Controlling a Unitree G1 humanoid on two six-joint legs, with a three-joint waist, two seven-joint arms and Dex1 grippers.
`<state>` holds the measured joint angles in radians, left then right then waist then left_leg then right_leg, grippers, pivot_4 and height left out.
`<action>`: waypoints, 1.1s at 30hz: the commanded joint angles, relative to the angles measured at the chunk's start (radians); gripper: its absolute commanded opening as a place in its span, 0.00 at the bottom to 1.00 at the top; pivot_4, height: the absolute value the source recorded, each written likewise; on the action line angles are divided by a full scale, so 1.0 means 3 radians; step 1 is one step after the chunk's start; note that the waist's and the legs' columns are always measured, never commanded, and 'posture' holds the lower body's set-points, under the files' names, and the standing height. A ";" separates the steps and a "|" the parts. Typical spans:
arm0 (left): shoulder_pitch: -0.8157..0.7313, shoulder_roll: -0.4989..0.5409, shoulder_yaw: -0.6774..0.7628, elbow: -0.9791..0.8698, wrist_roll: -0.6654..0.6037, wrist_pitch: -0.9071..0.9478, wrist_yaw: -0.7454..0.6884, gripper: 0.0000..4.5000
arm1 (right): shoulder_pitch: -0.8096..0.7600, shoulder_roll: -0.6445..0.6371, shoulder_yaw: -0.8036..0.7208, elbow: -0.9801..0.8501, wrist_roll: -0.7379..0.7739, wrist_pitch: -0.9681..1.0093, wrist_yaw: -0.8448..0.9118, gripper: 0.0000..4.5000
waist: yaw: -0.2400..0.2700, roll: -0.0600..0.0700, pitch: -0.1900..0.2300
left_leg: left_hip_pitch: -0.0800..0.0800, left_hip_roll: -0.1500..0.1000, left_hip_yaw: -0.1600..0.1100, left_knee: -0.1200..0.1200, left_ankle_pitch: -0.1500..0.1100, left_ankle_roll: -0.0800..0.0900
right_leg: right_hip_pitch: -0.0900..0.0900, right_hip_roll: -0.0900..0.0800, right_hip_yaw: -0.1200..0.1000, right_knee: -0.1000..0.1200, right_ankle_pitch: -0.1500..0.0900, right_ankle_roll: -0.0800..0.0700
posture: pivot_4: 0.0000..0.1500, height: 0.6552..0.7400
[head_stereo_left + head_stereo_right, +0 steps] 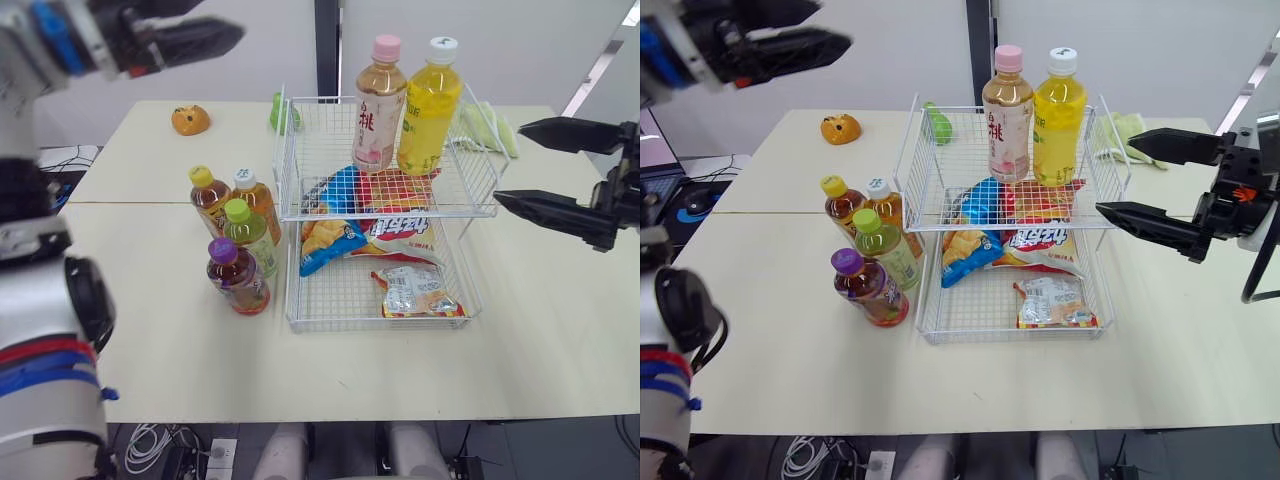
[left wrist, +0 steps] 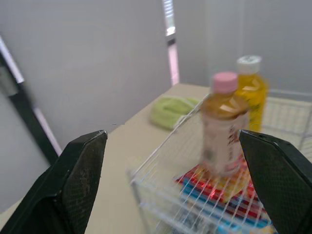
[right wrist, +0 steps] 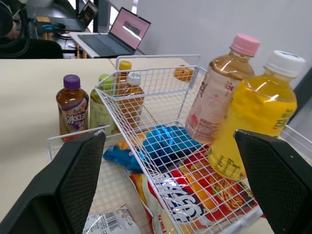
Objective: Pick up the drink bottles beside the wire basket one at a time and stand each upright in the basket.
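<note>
Bottles stood clustered left of the wire basket (image 1: 390,213), the purple-capped bottle (image 1: 238,277) nearest, with the green-capped bottle (image 1: 250,236), yellow-capped bottle (image 1: 209,198) and white-capped bottle (image 1: 258,200) close behind. On the basket's upper shelf the pink-capped bottle (image 1: 379,105) and yellow juice bottle (image 1: 430,108) stood upright; the right gripper (image 1: 508,164) hung spread and empty beside the basket, the left gripper (image 1: 835,24) likewise, raised farther back. Taking the purple one first, gripped squarely on its body and lifted straight up, would probably spare its neighbours.
</note>
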<state>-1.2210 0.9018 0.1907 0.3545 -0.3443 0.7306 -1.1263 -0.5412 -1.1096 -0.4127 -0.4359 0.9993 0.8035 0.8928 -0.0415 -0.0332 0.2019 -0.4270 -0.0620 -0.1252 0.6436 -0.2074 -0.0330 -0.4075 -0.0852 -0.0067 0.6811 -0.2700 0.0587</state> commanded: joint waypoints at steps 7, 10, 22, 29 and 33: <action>0.1878 0.0271 0.1273 -0.0703 -0.0106 -0.0309 0.0563 0.99 | -0.0521 0.0156 0.0590 0.0101 -0.0241 -0.0168 0.0137 1.00 | 0.0002 0.0003 -0.0002 | 0.0007 0.0004 -0.0006 -0.0005 0.0000 0.0000 | 0.0001 -0.0002 0.0007 -0.0001 0.0001 -0.0002 | 1.00 1.00; 0.2388 0.0099 0.1510 -0.0817 -0.0112 -0.0550 0.0758 0.99 | -0.0613 0.0193 0.0727 0.0068 -0.0250 -0.0053 0.0109 1.00 | 0.0034 0.0003 -0.0002 | 0.0007 0.0006 -0.0007 -0.0003 0.0000 0.0000 | 0.0001 -0.0003 0.0004 -0.0002 0.0002 -0.0005 | 1.00 1.00; 0.3171 -0.0346 0.1680 -0.1515 -0.0483 -0.0492 0.1267 0.99 | -0.0778 0.0374 0.0905 0.0086 -0.0275 -0.0008 0.0271 1.00 | 0.0104 0.0001 -0.0003 | 0.0007 0.0005 -0.0010 -0.0002 0.0000 0.0000 | 0.0004 -0.0010 0.0000 -0.0006 0.0004 -0.0007 | 1.00 1.00; 0.3277 -0.0299 0.1667 -0.1617 -0.0654 -0.0403 0.1353 0.99 | -0.0761 0.0383 0.0890 0.0138 -0.0319 -0.0043 0.0372 1.00 | 0.0102 0.0001 -0.0003 | 0.0007 0.0006 -0.0008 -0.0003 0.0000 0.0000 | 0.0004 -0.0004 0.0000 -0.0005 0.0005 -0.0008 | 1.00 1.00; 0.3299 -0.0320 0.1604 -0.1707 -0.0723 -0.0374 0.1384 0.99 | -0.0745 0.0400 0.0897 0.0136 -0.0374 -0.0058 0.0405 1.00 | 0.0102 0.0001 -0.0003 | 0.0007 0.0006 -0.0008 -0.0003 0.0000 0.0000 | 0.0004 -0.0004 0.0000 -0.0005 0.0005 -0.0008 | 1.00 1.00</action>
<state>-0.2260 0.7903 0.6652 -0.1137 -0.5376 0.6205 -0.7199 -0.7566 -0.9875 -0.1256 -0.3876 0.8869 0.8031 1.0037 -0.0108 -0.0328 0.2009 -0.4248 -0.0602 -0.1277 0.6429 -0.2075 -0.0331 -0.4062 -0.0863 -0.0069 0.6796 -0.2685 0.0562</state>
